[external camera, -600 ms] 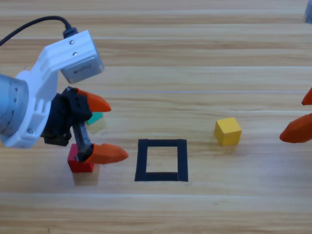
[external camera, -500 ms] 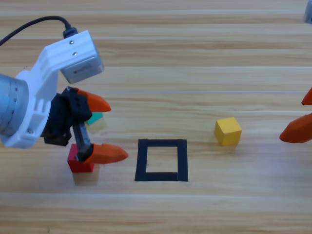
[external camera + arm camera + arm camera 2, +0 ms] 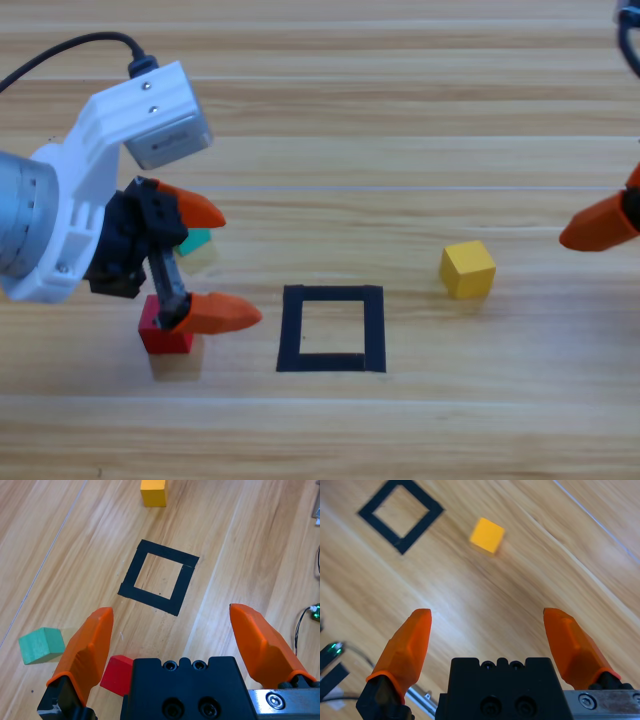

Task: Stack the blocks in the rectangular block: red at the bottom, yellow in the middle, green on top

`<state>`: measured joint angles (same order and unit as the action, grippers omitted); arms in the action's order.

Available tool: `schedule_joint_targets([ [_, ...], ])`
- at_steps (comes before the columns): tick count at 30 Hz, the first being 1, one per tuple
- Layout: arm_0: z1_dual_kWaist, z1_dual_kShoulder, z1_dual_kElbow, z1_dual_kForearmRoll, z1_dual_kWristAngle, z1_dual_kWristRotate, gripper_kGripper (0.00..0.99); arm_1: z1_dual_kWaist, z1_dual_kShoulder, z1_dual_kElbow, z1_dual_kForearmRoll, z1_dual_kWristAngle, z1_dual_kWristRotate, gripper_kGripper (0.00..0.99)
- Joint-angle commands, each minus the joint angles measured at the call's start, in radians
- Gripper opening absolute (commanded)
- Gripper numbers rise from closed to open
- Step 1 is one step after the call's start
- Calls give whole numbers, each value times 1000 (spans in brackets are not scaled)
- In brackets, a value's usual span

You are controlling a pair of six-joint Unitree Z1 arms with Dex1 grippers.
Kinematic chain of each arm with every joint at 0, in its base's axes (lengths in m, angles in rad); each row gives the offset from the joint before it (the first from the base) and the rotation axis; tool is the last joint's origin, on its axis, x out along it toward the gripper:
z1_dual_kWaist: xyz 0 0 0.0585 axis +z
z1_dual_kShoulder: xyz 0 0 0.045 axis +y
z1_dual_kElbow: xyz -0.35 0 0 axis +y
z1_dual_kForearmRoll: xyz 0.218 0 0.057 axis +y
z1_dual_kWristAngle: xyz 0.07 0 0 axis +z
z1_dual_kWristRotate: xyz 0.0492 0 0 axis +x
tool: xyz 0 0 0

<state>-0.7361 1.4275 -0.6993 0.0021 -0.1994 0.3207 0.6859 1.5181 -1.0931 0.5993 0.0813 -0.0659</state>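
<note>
High view showed left claw (image 3: pixel 215 265) spread wide above plain red cube (image 3: pixel 160 335), left of the empty tape rectangle (image 3: pixel 332 328); right claw (image 3: pixel 487 630) also apart, at edge.

The rectangular block (image 3: pixel 331 328) is lying mid-table, nothing inside it. The red cube (image 3: pixel 163 335) is sitting to its left, apparently under the left gripper (image 3: pixel 217 265), the green cube (image 3: pixel 195 241) just behind it. The yellow cube (image 3: pixel 467 269) is sitting right of the outline.
</note>
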Motion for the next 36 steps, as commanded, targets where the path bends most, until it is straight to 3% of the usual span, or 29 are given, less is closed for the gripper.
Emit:
schedule_joint_targets([
  [1,4,13,-16,13,18,-23,990,18,191,-39,-16,-86,112,979],
  [5,11,13,-46,32,63,-89,990,18,241,-77,-16,-133,173,980],
  [9,14,30,-155,108,170,-250,990,23,275,-85,-50,-157,218,980],
  [11,14,53,-247,196,238,-356,989,44,303,-94,-52,-163,218,980],
  [14,18,105,-390,361,341,-525,989,98,347,-120,-50,-247,216,983],
  [21,26,175,-605,673,459,-747,990,101,498,-254,25,-242,351,990],
  [25,47,195,-684,819,466,-819,990,101,580,-333,60,-229,367,990],
  [29,90,266,-772,955,382,-822,989,95,636,-363,62,-215,374,985],
  [36,90,363,-753,972,353,-850,973,81,700,-384,62,-173,370,976],
])
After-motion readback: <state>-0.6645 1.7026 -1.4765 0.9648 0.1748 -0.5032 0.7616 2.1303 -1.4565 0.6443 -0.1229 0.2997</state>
